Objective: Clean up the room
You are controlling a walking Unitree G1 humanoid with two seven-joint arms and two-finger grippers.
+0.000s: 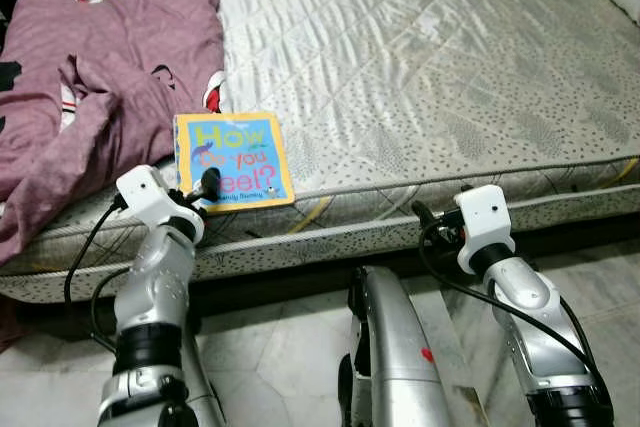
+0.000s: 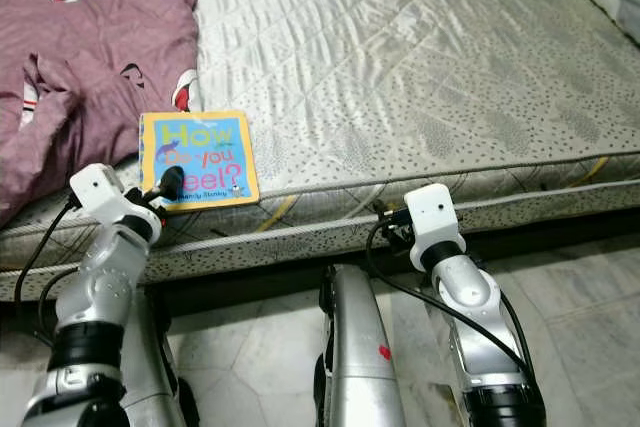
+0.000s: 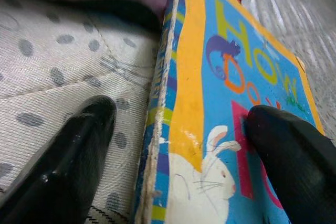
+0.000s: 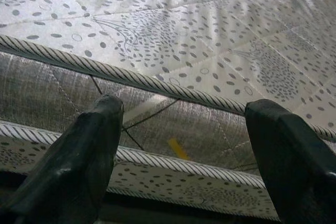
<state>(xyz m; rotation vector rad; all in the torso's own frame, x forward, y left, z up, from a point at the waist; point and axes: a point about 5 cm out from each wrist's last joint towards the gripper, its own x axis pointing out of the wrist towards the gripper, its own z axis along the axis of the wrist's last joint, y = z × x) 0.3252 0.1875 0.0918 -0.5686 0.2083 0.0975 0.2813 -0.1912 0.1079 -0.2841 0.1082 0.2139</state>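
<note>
Left claw (image 1: 200, 190) spread wide at the near edge of the bed (image 1: 420, 77), straddling the lower left corner of a children's board book (image 1: 233, 161): in the wrist view one finger (image 3: 291, 156) laid over the blue cover, the other on the dotted mattress fabric just beside the book's spine, nothing clamped yet. Book flat on the mattress close to the bed's front edge, upper left corner touching a rumpled purple blanket (image 1: 90, 97) bunched along the left side. Right claw (image 4: 184, 156) also spread open and empty, hovering in front of the mattress side, well apart from the book. Pale tiled floor (image 1: 290, 367) below, between the arms. Likely step in hand: picking the book off the bed as part of tidying. Next move probably calls for sliding the lower finger under the book's edge, or nudging the corner past the mattress edge, then closing firmly on the stiff cover; a flat book on soft fabric may be hard to get under, and may slide instead of lifting.
</note>
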